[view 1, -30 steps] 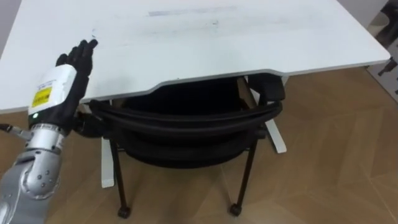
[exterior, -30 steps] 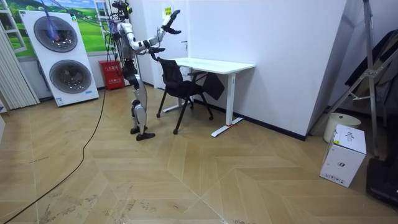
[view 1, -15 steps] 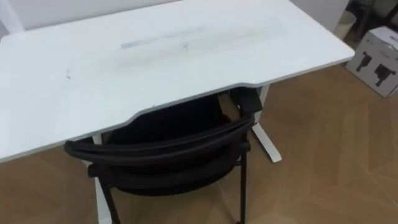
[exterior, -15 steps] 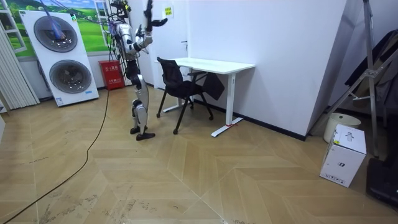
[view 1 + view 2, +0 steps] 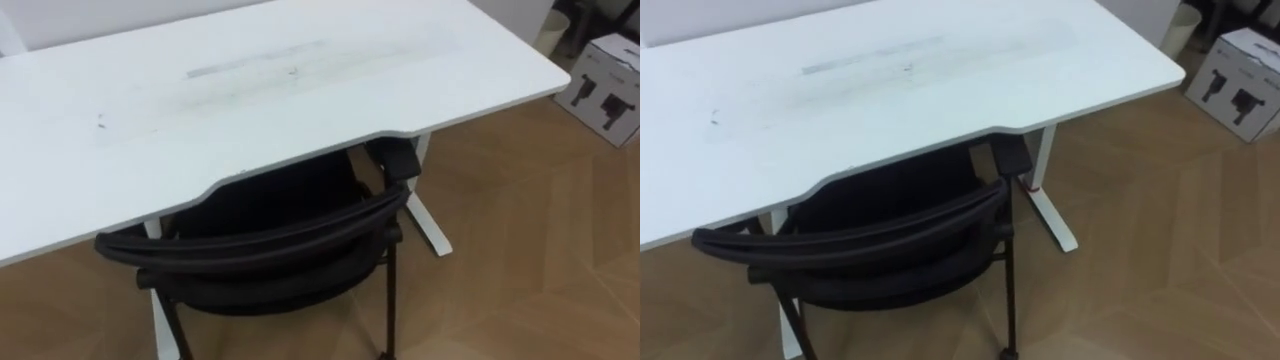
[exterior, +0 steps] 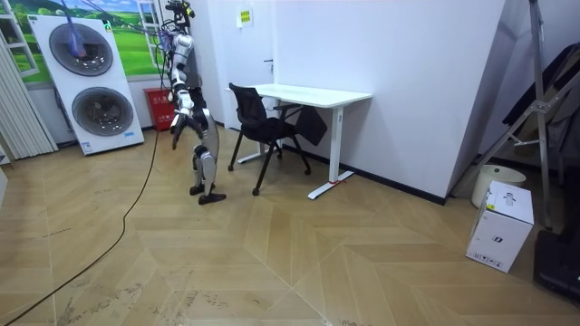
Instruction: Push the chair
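Observation:
A black chair on castors stands in front of me, its seat tucked under the white desk and its curved backrest just outside the desk's cut-out front edge. In the room view I stand upright a short step behind the chair, on the room view's left of it, apart from it. My right hand hangs low beside my hip, too small to read.
The white desk stands against the wall. A white cardboard box sits on the wood floor to the right beyond the desk. Two stacked washing machines and a red box stand behind me. A folding ladder leans far right.
My left hand, raised at the desk's front edge a second ago, has left the eye view. In the room view both raised arms swung up and then came down. The head camera shifted.

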Controlling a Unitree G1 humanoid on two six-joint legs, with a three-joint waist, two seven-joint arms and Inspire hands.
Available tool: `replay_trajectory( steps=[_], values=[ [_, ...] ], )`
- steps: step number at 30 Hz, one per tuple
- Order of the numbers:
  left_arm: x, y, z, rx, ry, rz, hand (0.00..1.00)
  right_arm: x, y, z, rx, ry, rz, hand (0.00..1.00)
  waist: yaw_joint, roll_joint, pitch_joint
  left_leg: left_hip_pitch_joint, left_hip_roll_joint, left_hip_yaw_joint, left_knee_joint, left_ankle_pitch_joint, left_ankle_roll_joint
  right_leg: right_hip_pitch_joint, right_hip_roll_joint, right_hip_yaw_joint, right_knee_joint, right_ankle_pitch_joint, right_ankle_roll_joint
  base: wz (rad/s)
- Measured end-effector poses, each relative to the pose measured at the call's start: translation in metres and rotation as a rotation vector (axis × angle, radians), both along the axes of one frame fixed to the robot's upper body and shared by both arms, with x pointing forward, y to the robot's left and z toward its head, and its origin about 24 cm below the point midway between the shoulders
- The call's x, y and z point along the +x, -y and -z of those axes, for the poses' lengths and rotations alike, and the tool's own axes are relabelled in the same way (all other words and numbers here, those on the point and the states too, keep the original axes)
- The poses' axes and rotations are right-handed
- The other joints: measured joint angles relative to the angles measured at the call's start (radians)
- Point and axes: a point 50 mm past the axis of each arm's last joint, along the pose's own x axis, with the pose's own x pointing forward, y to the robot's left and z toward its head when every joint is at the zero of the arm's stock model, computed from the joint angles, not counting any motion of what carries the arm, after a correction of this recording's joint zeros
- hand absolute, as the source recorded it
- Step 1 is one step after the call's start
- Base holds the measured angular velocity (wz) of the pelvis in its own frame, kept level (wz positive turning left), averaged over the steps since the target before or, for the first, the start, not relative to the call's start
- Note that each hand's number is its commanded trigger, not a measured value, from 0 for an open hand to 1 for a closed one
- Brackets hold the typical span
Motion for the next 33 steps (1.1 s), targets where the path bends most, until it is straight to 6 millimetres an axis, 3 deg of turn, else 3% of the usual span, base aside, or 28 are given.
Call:
replay_trajectory(
  steps=[3,7,12,18,23,26,33],
  values=[
    [-0.030,0.028,0.015,-0.165,-0.069,-0.038,0.00,-0.023,-0.030,0.020,0.202,-0.046,-0.037,0.00,0.005,-0.001,-0.0020,0.006,-0.002,0.003,0.004,-0.007,0.003,0.002,-0.003,0.001,0.011,-0.009,0.003,0.01],
    [-0.046,0.066,0.032,-0.397,-0.111,-0.031,0.00,-0.023,-0.060,0.038,0.420,-0.064,-0.110,0.00,0.014,-0.006,-0.0049,0.011,-0.002,0.010,0.018,-0.015,0.009,0.013,-0.005,0.008,0.009,-0.008,0.006,-0.04],
    [-0.035,0.090,0.047,-0.640,-0.139,0.198,0.00,0.014,-0.073,0.055,0.574,-0.033,-0.345,0.00,0.022,-0.001,-0.0018,0.036,-0.003,0.003,0.026,-0.026,0.014,0.051,-0.007,0.003,0.005,-0.007,0.012,0.02],
    [0.015,0.097,0.066,-0.818,-0.173,0.550,0.00,0.063,-0.082,0.066,0.702,0.028,-0.618,0.00,0.019,-0.003,0.0001,0.037,-0.005,-0.003,0.034,-0.024,0.016,0.052,-0.009,-0.011,0.000,-0.007,0.014,0.04],
    [0.042,0.101,0.072,-0.869,-0.161,0.687,0.00,0.071,-0.091,0.069,0.759,0.068,-0.678,0.00,0.010,-0.004,0.0048,0.038,-0.001,-0.005,0.018,-0.024,0.015,0.061,-0.004,-0.013,-0.027,-0.003,0.013,0.02],
    [0.049,0.105,0.074,-0.913,-0.182,0.756,0.00,0.074,-0.096,0.070,0.789,0.079,-0.707,0.00,-0.001,-0.006,0.0135,0.037,0.000,-0.004,0.009,-0.025,0.013,0.059,-0.001,-0.008,-0.036,-0.003,0.013,-0.02],
    [0.066,0.107,0.077,-0.960,-0.220,0.869,0.00,0.080,-0.105,0.073,0.849,0.103,-0.728,0.00,-0.004,-0.019,0.0158,0.028,-0.004,-0.003,0.006,-0.025,0.013,0.053,-0.002,-0.004,-0.045,-0.005,0.015,-0.01]
  ],
)
